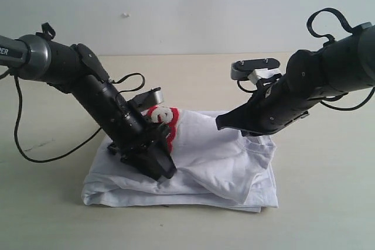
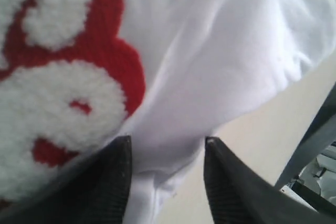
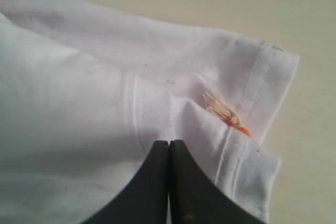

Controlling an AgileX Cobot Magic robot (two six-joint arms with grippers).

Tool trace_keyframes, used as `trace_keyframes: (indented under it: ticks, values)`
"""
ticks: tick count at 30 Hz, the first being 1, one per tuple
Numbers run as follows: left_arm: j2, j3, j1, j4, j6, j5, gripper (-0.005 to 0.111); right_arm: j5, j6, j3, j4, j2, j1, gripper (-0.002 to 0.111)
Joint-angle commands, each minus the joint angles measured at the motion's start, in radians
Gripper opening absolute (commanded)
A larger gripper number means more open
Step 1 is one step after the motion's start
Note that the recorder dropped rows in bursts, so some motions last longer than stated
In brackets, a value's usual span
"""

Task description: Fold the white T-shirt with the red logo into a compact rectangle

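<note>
The white T-shirt (image 1: 222, 168) lies partly folded on the table, bunched and raised in its middle. Its red logo (image 1: 167, 122) with fuzzy white letters stands up just behind my left gripper (image 1: 158, 168). That gripper is low on the shirt's left part. In the left wrist view its jaws stand apart (image 2: 168, 145) around a fold of the shirt (image 2: 220, 51), and the cloth touches only one finger (image 2: 110, 187). The logo (image 2: 105, 61) fills that view's corner. My right gripper (image 1: 220, 124) is shut, its tips (image 3: 169, 142) over the shirt (image 3: 68, 103) near the orange neck tag (image 3: 226, 111).
The shirt rests on a beige table (image 1: 328, 203) with a pale wall behind it. A black cable (image 1: 23, 139) loops over the table at the far left, under the left arm.
</note>
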Motion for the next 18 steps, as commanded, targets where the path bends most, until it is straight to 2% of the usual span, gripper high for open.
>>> trace_keyframes:
  ticks: [1, 5, 7, 15, 17, 18]
  values:
    - [-0.070, 0.007, 0.033, -0.160, 0.120, 0.035, 0.044, 0.011, 0.000, -0.008, -0.011, 0.000, 0.002, 0.000]
    - [-0.143, 0.007, 0.054, -0.275, 0.307, 0.035, 0.044, 0.038, 0.000, -0.008, -0.011, 0.000, 0.002, 0.000]
    - [-0.154, 0.007, 0.054, -0.264, 0.317, 0.020, 0.043, 0.056, 0.000, -0.008, -0.011, 0.000, 0.002, 0.000]
    - [-0.098, 0.007, 0.026, -0.306, 0.355, -0.189, 0.010, 0.097, 0.000, 0.000, -0.013, -0.070, 0.002, 0.000]
    - [-0.082, 0.007, 0.026, -0.304, 0.348, -0.239, 0.006, 0.112, 0.000, 0.013, -0.015, -0.113, 0.002, 0.000]
    - [-0.065, 0.007, 0.026, -0.304, 0.350, -0.253, 0.007, 0.113, 0.000, 0.034, -0.015, -0.150, 0.002, 0.000]
